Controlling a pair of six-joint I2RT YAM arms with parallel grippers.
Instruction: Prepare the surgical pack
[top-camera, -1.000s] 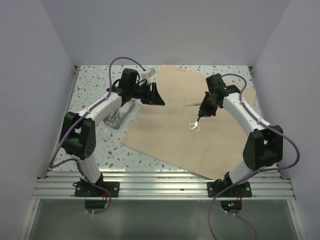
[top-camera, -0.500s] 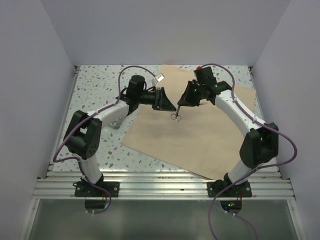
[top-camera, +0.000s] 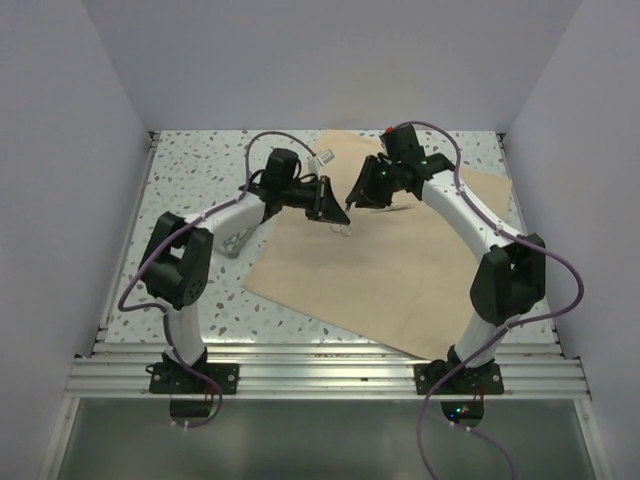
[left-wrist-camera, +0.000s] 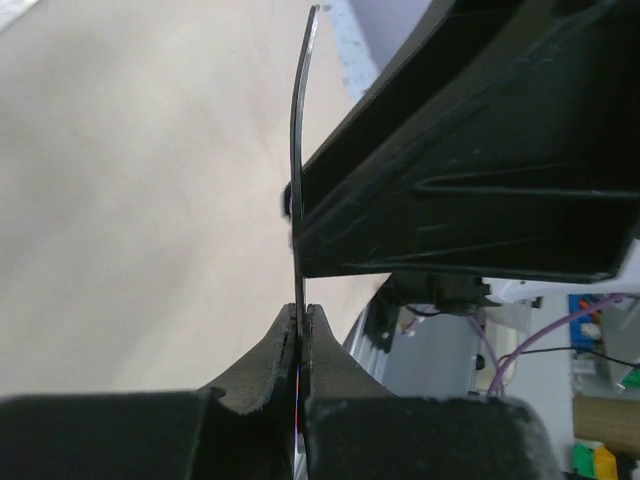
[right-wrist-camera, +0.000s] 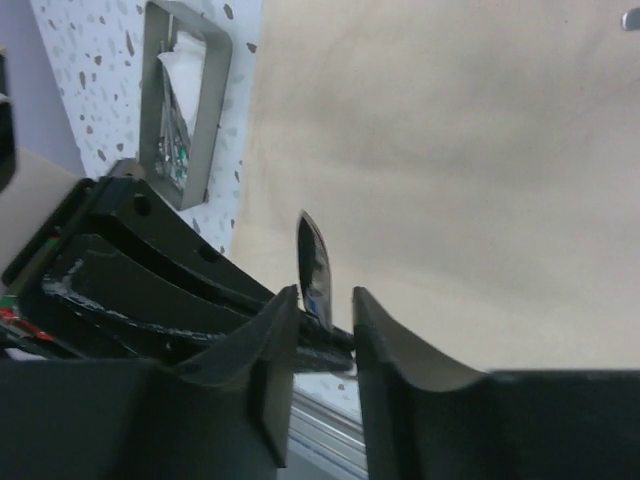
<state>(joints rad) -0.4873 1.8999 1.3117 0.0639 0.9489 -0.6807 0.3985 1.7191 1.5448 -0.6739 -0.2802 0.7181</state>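
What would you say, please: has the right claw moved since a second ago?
Yes. Against the tan wrap sheet, the right claw has swung left and toward the sheet's far edge, meeting the left claw there.

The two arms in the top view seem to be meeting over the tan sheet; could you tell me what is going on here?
Both grippers meet above the tan wrap sheet at one thin steel instrument. The left gripper is shut on it. The right gripper has its jaws apart with the instrument between them, so this looks like a handover. The metal tray sits on the table beside the sheet, holding white gauze and other instruments.
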